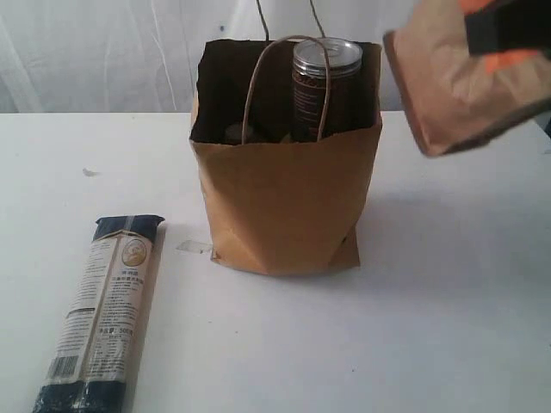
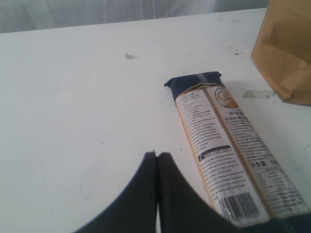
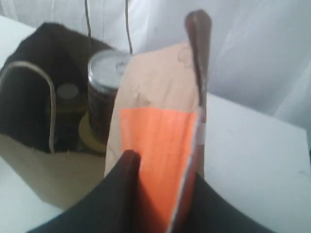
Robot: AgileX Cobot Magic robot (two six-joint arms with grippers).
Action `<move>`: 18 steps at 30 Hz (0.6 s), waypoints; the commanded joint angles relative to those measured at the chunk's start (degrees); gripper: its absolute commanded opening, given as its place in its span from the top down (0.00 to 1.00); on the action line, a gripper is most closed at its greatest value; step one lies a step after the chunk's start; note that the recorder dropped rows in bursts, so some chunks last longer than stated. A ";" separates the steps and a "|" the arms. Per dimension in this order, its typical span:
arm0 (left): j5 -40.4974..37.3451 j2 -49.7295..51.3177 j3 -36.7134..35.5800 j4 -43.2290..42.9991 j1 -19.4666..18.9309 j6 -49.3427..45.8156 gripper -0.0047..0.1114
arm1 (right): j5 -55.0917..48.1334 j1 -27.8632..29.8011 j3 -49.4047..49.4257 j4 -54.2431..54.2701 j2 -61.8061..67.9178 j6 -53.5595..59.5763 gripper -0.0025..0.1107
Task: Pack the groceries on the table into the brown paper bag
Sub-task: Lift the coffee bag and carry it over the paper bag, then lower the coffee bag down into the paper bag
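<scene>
Pasta [image 1: 102,314] lies at seven o'clock on your marked white table [image 1: 448,327], white curtain [image 1: 103,52] behind. Left fingers [image 2: 136,199] closed, empty; right fingers [image 3: 121,194] clamp the pouch [image 1: 439,86] at two o'clock.

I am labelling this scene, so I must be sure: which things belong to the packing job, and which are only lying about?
Job: brown paper bag; silver-topped tin inside it; brown pouch in the right pincer; pasta packet on the table.
Lying about: strip of tape beside the bag; small scrap on the table.
</scene>
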State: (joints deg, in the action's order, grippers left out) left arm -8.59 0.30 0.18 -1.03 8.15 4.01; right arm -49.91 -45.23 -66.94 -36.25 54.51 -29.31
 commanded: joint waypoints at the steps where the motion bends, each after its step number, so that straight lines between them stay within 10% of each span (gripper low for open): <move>1: -0.03 -0.30 -0.18 0.56 0.04 0.01 0.96 | 2.17 0.17 -8.03 -6.17 4.29 1.84 0.98; 18: -0.03 -0.30 -0.18 0.56 0.04 0.01 0.96 | 14.75 0.17 -20.79 6.86 21.59 18.24 0.98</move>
State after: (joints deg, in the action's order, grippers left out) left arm -8.59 0.30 0.18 -1.03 8.15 4.01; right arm -38.68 -45.23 -86.08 -32.10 75.57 -14.62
